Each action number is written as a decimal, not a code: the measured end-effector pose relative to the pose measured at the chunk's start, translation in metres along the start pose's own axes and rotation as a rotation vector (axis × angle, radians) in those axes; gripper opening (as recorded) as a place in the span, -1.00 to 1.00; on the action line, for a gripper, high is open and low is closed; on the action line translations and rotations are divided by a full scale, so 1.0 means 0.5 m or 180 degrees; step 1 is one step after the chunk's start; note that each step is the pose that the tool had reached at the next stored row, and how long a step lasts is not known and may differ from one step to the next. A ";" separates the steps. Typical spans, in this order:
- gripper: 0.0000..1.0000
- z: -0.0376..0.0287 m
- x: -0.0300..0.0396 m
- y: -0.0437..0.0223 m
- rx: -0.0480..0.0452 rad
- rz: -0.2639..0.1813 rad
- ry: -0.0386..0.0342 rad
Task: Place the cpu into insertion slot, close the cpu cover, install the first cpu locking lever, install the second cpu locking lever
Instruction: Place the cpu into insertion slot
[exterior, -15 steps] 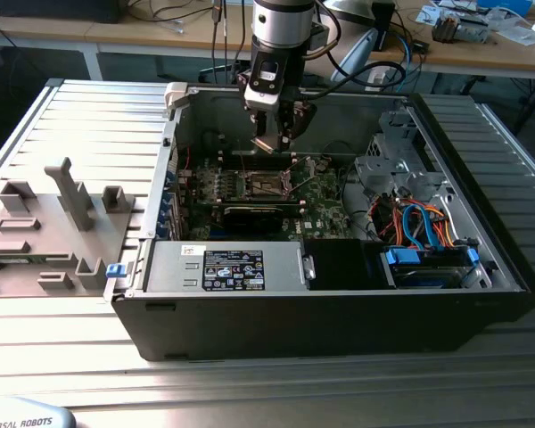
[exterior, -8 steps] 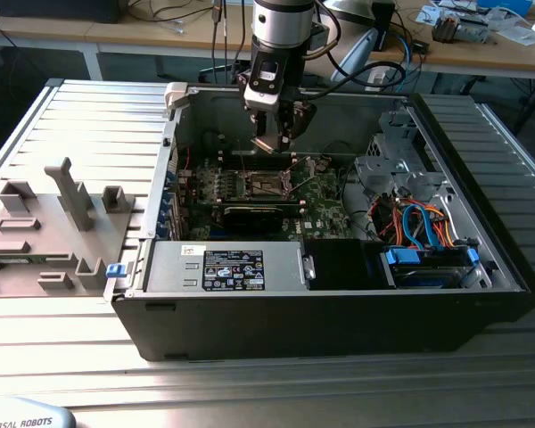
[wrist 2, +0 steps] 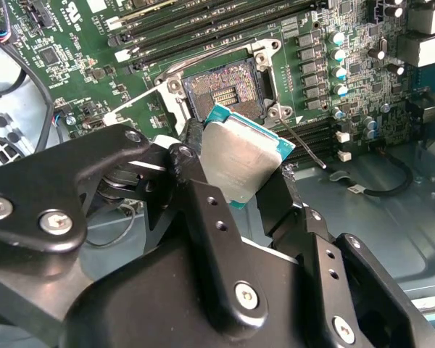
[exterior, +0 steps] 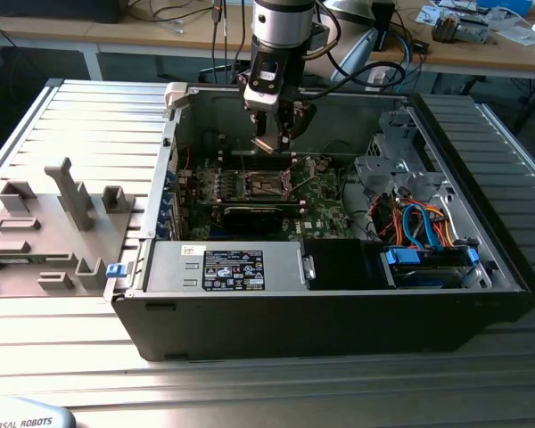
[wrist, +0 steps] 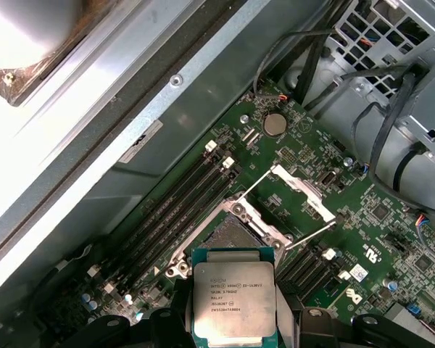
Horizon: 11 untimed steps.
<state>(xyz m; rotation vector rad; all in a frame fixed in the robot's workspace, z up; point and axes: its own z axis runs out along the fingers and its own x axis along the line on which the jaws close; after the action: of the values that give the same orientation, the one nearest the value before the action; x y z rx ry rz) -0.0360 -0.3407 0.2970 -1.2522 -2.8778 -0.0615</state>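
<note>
We find the exterior view evenly and brightly lit from above, though the inside of the computer case (exterior: pixel 339 316) sits in soft shade. In the first wrist view a metal panel (wrist: pixel 29 36) glares almost white. In the second wrist view the cpu (wrist 2: pixel 239 163) carries a dull sheen.

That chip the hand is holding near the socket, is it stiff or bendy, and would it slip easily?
Probably stiff: the cpu is a flat metal-topped square showing no bend where the hand clamps its edges. Its smooth silvery top looks slippery, so a loose grip might drop it. Likely light, being thin.
</note>
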 end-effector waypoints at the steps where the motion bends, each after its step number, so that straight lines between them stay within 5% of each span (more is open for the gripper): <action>1: 0.08 0.000 0.000 0.000 0.0000 0.0001 0.0000; 11: 0.08 0.000 0.000 0.000 0.0000 0.0019 -0.0001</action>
<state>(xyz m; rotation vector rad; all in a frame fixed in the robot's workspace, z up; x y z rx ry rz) -0.0360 -0.3407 0.2970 -1.2609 -2.8742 -0.0615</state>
